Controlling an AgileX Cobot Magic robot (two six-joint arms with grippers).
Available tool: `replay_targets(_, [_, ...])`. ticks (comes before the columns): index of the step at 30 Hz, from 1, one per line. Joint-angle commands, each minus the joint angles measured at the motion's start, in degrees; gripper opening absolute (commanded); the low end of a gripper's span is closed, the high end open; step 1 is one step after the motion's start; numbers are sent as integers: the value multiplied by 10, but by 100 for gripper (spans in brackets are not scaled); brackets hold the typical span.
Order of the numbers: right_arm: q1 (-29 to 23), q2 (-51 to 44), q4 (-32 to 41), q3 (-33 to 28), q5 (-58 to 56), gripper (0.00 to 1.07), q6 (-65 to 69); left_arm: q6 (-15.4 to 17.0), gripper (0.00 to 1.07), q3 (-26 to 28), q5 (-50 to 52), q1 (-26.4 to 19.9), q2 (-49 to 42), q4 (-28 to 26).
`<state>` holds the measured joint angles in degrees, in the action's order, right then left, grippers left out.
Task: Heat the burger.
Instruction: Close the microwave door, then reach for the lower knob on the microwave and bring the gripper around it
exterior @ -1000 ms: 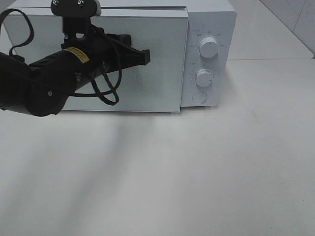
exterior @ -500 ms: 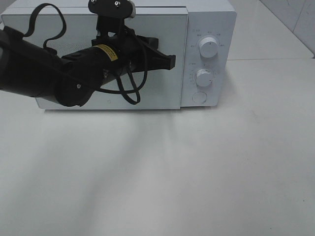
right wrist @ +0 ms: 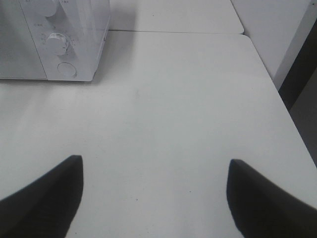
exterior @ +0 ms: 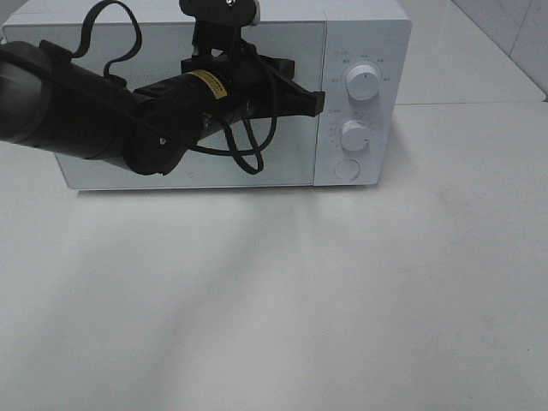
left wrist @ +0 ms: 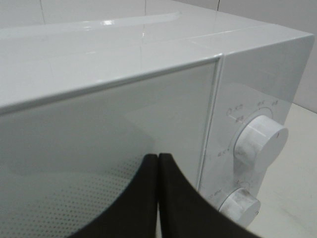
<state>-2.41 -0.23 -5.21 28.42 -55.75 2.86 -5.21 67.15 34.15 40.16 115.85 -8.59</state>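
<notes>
The burger shows in none of the 3 views, so I cannot tell where it is. The white box-shaped microwave oven (exterior: 364, 30) stands at the back of the white tabletop (exterior: 342, 300) with its grey-tinted glass door (exterior: 291, 145) closed flush against the front. The dotted screen in the glass lets nothing inside be made out.

The left gripper (exterior: 318, 101), black and at the end of a thick black arm with a small yellow label (exterior: 204, 81), is held out in front of the door. In the left wrist view its 2 fingers (left wrist: 129, 198) are pressed together with nothing between them. Its tip lies over the seam where the door meets the control panel. Whether it touches the glass cannot be told. A black cable (exterior: 248, 158) loops down from the arm in front of the door.

On the panel beside the door are 2 round white knobs, the upper knob (exterior: 363, 83) above the lower knob (exterior: 354, 135), and under them a round white button (exterior: 346, 169).

The right gripper (right wrist: 154, 159) hangs over bare tabletop, well apart from the oven's panel end. Its 2 dark fingers (right wrist: 49, 193) are spread wide and hold nothing.
</notes>
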Motion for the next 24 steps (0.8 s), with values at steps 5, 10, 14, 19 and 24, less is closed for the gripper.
replay_targets(5, [2,-14,-3,-1,8,75,-3,-11,0,5,-49,4,-26,-44])
replay_targets(10, [2,-14,-3,-1,8,75,-3,-11,0,-26,-98,9,-63,-46])
replay_targets(14, [2,-14,-3,-1,8,75,-3,-11,9,-48,-146,9,-91,-49])
replay_targets(19, [2,-14,-3,-1,8,75,-3,-9,71,-63,-257,9,-133,-49])
replay_targets(24, [2,-14,-3,-1,8,75,-3,-9,102,-63,-398,9,-169,-48])
